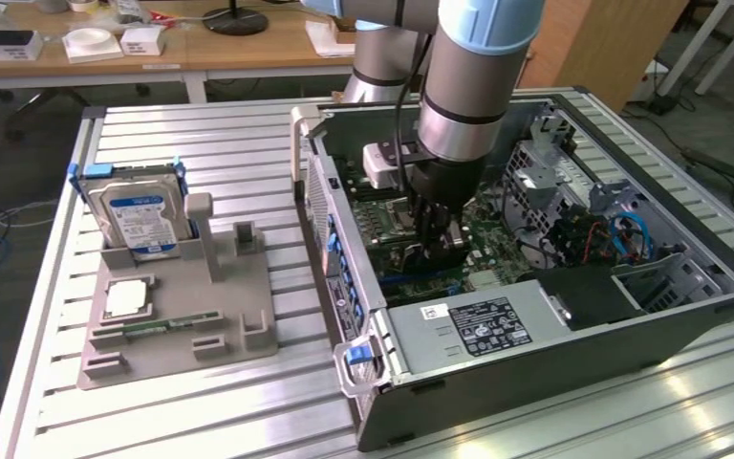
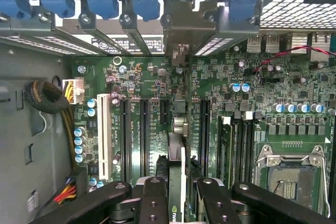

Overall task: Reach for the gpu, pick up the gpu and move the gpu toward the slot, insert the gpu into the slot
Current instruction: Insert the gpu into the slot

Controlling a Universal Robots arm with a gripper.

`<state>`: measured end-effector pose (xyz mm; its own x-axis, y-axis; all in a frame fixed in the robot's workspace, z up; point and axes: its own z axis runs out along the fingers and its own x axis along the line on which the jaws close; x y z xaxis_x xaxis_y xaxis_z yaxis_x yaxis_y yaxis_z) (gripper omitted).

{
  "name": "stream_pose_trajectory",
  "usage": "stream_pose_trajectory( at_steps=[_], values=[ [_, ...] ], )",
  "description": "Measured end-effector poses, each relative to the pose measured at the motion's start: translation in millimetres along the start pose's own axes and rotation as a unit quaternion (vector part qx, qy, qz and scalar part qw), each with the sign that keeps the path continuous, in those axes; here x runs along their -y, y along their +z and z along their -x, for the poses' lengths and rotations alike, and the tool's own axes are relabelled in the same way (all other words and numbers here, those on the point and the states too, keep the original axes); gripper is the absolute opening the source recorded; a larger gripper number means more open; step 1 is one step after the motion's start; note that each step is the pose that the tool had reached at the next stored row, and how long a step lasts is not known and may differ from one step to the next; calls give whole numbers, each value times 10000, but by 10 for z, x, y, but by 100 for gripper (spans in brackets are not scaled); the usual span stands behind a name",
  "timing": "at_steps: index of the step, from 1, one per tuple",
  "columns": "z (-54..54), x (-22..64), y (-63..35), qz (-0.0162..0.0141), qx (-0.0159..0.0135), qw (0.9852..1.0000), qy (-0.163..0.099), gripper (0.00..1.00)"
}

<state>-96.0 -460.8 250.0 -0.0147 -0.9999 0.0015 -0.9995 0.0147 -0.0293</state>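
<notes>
The gpu (image 2: 175, 174), a thin dark green-black circuit card seen edge-on with its silver metal end bracket (image 2: 181, 38) up by the case's rear slot openings, stands upright between the black fingers (image 2: 155, 198) of the gripper (image 2: 178, 195), which is clamped narrowly on it. It hangs inside the open black computer tower (image 1: 673, 316), just above the long black expansion slots (image 2: 143, 135) of the green motherboard (image 2: 252, 103). The insertion step is in hand; seating appears to call for exact alignment with one slot and a straight downward press.
</notes>
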Motion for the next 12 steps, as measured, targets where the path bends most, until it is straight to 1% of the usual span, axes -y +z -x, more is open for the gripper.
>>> stream_pose_trajectory(
  at_steps=[12],
  values=[
    [9, -4, 1, 0, 0, 10000, 1, 26]
  ],
)
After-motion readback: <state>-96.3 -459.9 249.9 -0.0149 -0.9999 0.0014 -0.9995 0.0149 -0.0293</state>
